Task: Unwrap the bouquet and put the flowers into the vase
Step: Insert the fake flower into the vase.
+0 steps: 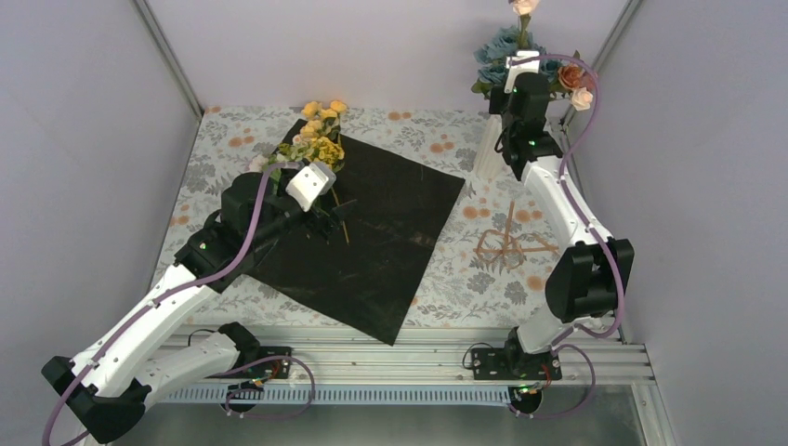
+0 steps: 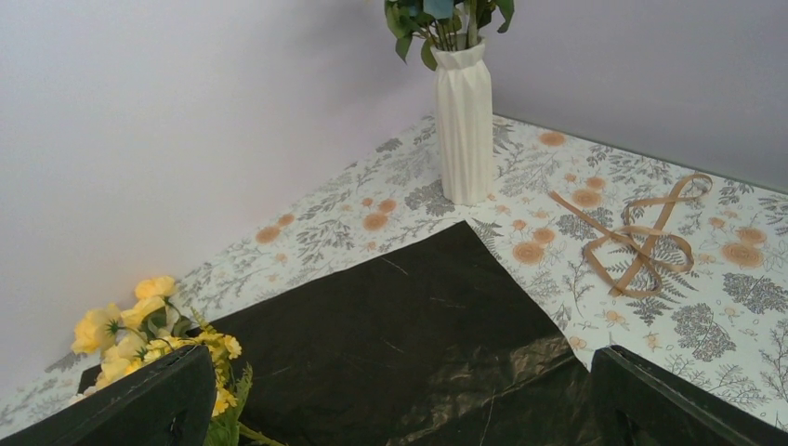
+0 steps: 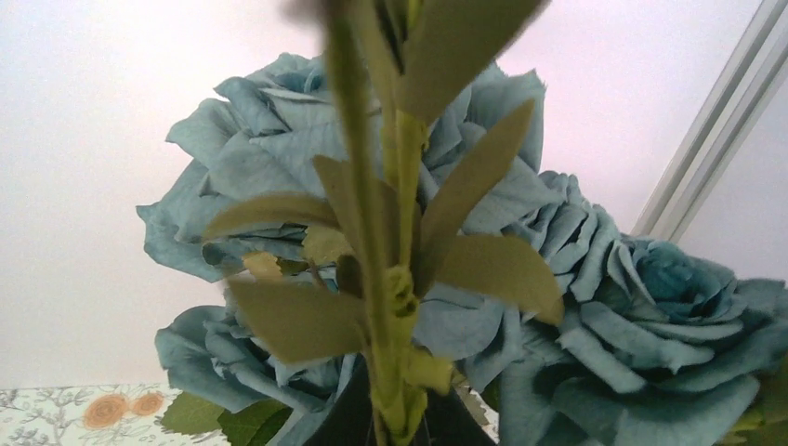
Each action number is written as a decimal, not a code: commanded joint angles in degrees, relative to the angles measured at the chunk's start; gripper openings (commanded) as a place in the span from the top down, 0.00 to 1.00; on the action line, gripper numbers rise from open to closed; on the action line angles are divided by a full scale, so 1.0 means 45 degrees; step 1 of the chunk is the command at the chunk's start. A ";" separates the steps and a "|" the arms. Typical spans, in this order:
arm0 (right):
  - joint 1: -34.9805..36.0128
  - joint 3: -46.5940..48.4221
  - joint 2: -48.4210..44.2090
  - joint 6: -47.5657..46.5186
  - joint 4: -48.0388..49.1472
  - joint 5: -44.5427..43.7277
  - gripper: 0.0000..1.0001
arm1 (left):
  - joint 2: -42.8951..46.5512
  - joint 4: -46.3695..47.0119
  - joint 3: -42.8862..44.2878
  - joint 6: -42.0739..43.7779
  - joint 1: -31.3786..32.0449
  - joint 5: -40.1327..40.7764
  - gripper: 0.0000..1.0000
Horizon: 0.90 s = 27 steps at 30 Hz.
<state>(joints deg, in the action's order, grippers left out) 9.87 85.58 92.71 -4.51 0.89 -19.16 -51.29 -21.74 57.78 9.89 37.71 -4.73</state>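
Left to right: my left gripper (image 2: 400, 413), jaws spread and empty, hovers over the unfolded black square sheet (image 1: 372, 242); yellow-and-orange artificial flowers (image 1: 321, 130) lie at its far corner, yet to be moved. My right gripper (image 3: 401, 429) clenches a green leafy stem (image 3: 372, 232) above the ribbed white vase (image 2: 463, 121) near the table's far right corner, blue fabric roses (image 1: 502, 51) already inside. Floral-print tablecloth (image 1: 446, 288), loose tan ribbon (image 1: 509, 243); plain lilac walls.

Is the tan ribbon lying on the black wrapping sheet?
No, the tan ribbon lies on the floral tablecloth, beside the black sheet and clear of its edge.
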 commanded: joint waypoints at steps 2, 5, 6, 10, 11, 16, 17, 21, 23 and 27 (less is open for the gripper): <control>-0.0098 -0.0042 -0.0221 0.0401 0.0113 0.0360 0.89 | -0.0037 0.0187 -0.0126 0.0168 -0.0007 -0.0034 0.00; -0.0098 0.0259 -0.0264 0.0635 -0.0585 0.0502 0.84 | -0.0072 0.0195 -0.0115 0.0176 0.0003 -0.0005 0.00; -0.0102 0.0435 -0.0293 0.0737 -0.0929 0.0638 0.81 | -0.0093 0.0181 -0.0124 0.0184 -0.0001 0.0023 0.00; -0.0093 0.1644 -0.0365 0.1455 -0.3242 0.1253 0.70 | -0.0099 0.0196 -0.0168 0.0204 -0.0015 0.0174 0.00; -0.0087 0.1746 -0.0469 0.1675 -0.3722 0.1333 0.68 | -0.0101 0.0189 -0.0177 0.0207 -0.0004 0.0239 0.00; -0.0083 0.1606 -0.1379 0.2437 -0.4996 0.2113 0.53 | -0.0086 0.0229 -0.0225 0.0156 -0.0011 0.0768 0.00; -0.0079 0.1546 -0.1558 0.2650 -0.5257 0.2209 0.51 | -0.0070 0.0273 -0.0259 0.0142 -0.0008 0.0896 0.00; -0.0046 0.0691 -0.2554 0.3518 -0.5536 0.3317 0.40 | -0.0342 0.0279 -0.0236 -0.0225 -0.0002 0.1502 0.00; 0.0005 0.0111 -0.3096 0.3947 -0.5604 0.4056 0.36 | -0.0759 0.0115 -0.0064 -0.0562 -0.0021 0.2143 0.00; 0.0254 -0.0946 -0.4141 0.4569 -0.5619 0.5026 0.19 | -0.2179 -0.0717 0.0796 -0.1228 -0.0102 0.2723 0.00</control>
<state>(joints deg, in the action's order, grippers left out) 10.09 85.21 77.54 11.35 -22.59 -3.07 -56.01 -21.91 57.45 7.90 37.69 3.16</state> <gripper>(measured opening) 0.748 0.998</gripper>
